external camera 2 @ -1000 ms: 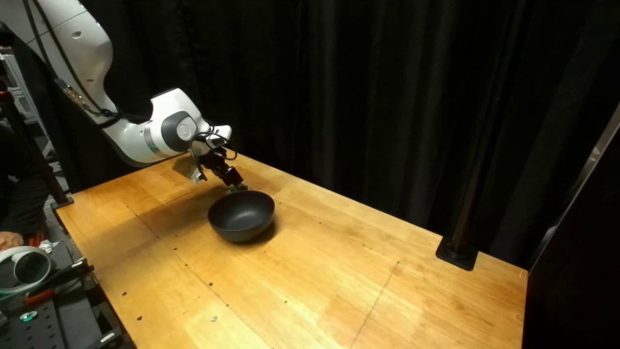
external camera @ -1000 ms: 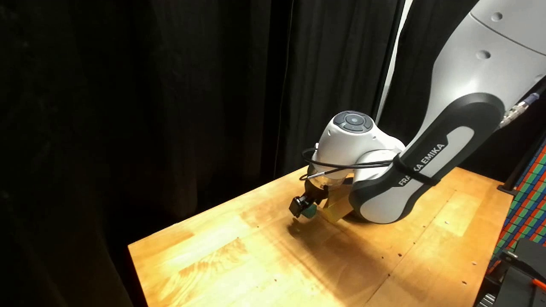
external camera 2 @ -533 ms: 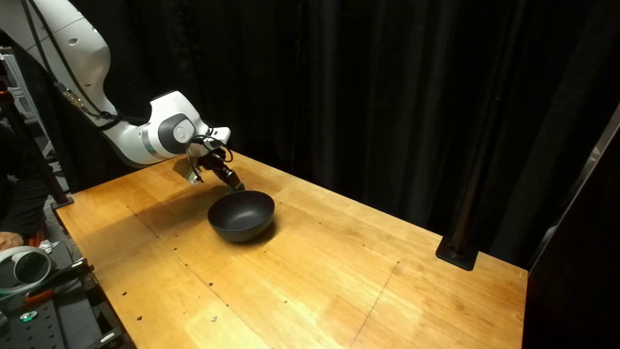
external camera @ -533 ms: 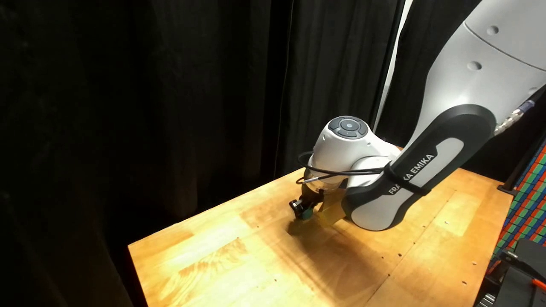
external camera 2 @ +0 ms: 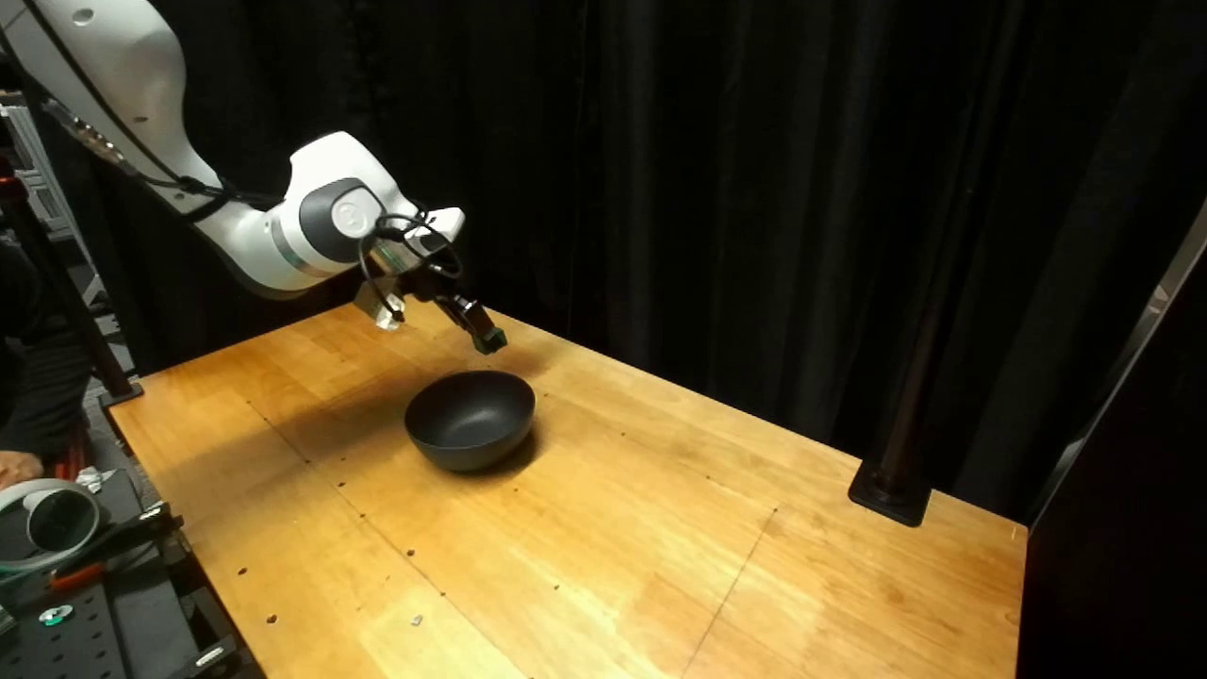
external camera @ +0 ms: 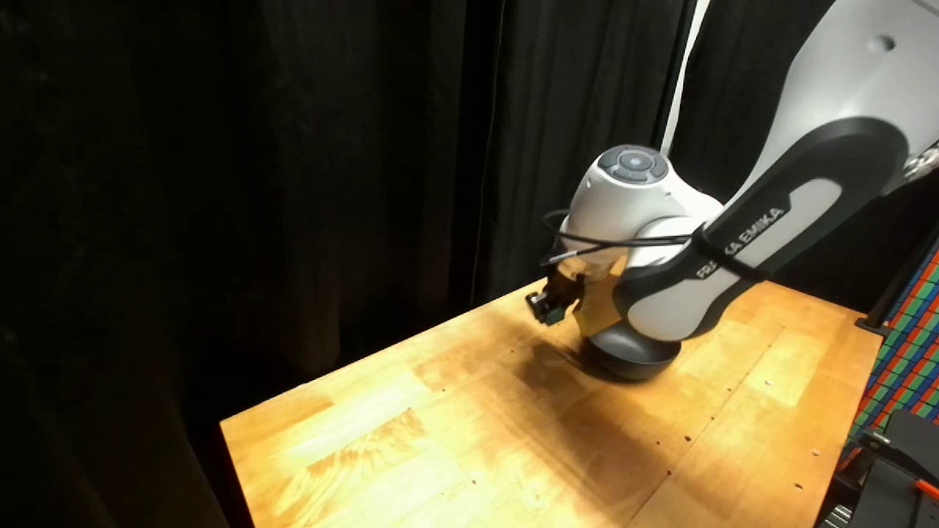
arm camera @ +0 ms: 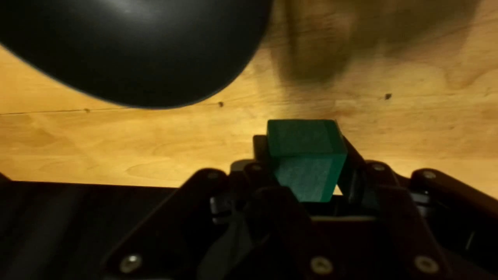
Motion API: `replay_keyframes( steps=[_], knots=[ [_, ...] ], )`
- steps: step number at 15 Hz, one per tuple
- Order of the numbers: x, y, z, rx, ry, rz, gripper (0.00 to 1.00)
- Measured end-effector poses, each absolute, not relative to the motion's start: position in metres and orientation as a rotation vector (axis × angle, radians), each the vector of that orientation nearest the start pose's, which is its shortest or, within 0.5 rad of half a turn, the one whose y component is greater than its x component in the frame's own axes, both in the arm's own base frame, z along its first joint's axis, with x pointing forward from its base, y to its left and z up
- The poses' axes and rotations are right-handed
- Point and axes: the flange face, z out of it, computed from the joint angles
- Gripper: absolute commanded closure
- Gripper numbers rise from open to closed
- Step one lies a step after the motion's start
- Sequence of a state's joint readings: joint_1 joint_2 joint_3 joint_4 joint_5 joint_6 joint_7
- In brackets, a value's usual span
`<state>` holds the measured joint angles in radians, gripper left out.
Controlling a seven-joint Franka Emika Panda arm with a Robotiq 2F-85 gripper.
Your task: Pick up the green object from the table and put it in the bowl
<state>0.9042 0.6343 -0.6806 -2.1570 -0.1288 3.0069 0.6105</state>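
Observation:
In the wrist view the green object (arm camera: 301, 177), a small dark green block, sits between the black fingers of my gripper (arm camera: 306, 151), which is shut on it. Both exterior views show the green object (external camera: 555, 316) (external camera 2: 489, 340) up in the air at the tips of the gripper (external camera: 546, 309) (external camera 2: 481, 332). The black bowl (external camera 2: 470, 455) stands upright on the wooden table (external camera 2: 613, 538), lower than the block and a little to one side of it. The arm partly covers the bowl (external camera: 634, 359) in an exterior view. At the wrist view's upper left, part of the bowl (arm camera: 163, 74) shows.
Dark curtains (external camera 2: 717, 189) hang behind the table's far edge. A black post base (external camera 2: 889, 492) is fixed near the table's corner. Beside the table is a cart (external camera 2: 141, 604) with tools and a white roll (external camera 2: 61, 519). A person's hand (external camera 2: 19, 467) rests nearby.
After dipping slightly, my gripper has risen from the tabletop with the green object in its fingers. The bowl has stayed put; it was behind the arm in an exterior view and now partly shows.

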Motion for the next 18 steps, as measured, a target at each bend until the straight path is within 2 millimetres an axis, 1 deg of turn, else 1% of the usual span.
replay_keyframes(
  steps=[2, 4, 6, 8, 9, 10, 11, 12, 14, 15, 16, 18],
  knots=[
    [0.575, 0.119, 0.218, -3.32, 0.236, -0.747, 0.83],
    [0.571, 0.093, 0.234, -3.373, 0.314, -0.651, 0.83],
    [0.563, 0.071, 0.241, -3.427, 0.365, -0.508, 0.83],
    [0.554, 0.055, 0.244, -3.454, 0.382, -0.36, 0.79],
    [0.549, 0.05, 0.245, -3.456, 0.382, -0.284, 0.33],
    [0.545, 0.046, 0.244, -3.452, 0.371, -0.207, 0.31],
    [0.54, 0.043, 0.243, -3.441, 0.357, -0.139, 0.26],
    [0.537, 0.041, 0.243, -3.427, 0.35, -0.085, 0.17],
    [0.532, 0.036, 0.245, -3.391, 0.338, -0.024, 0.03],
    [0.531, 0.031, 0.25, -3.373, 0.33, -0.006, 0.0],
    [0.53, 0.025, 0.257, -3.357, 0.311, 0.008, 0.0],
    [0.526, 0.005, 0.281, -3.329, 0.251, 0.047, 0.0]
  ],
)
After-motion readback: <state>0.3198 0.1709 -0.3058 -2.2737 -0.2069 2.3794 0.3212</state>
